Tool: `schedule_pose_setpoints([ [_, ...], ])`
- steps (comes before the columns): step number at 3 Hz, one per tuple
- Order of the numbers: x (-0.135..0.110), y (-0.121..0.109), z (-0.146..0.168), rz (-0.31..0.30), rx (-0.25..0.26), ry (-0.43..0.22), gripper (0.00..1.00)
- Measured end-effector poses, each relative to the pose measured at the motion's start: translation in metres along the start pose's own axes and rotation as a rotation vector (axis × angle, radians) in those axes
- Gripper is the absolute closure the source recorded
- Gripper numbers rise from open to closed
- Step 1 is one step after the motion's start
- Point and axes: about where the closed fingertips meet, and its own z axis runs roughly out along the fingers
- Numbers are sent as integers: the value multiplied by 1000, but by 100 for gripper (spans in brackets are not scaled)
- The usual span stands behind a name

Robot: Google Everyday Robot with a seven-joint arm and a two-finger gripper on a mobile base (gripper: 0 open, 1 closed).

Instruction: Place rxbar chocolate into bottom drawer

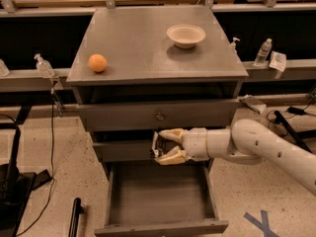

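Note:
My gripper (165,146) is in front of the middle drawer front, just above the back of the open bottom drawer (161,227). Its tan fingers (170,133) are closed on a dark flat bar with a pale edge, the rxbar chocolate (156,145), held upright between them. The white arm reaches in from the right. The bottom drawer is pulled out toward me and its grey interior shows nothing inside.
An orange (98,62) and a white bowl (185,35) sit on the grey cabinet top (148,43). The top drawer (159,116) with a small knob is shut. Bottles stand on the side ledges (43,65) (264,52). A black stand is at the left floor.

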Motion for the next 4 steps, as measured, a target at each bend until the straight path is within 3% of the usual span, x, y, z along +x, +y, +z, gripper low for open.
schedule_pose_setpoints([
  [1, 71, -5, -1, 56, -26, -63, 100],
  [2, 95, -1, 6, 98, -37, -93, 100],
  [3, 103, -2, 9, 107, -45, -55, 100],
  [4, 149, -1, 18, 167, -70, 46, 100],
])
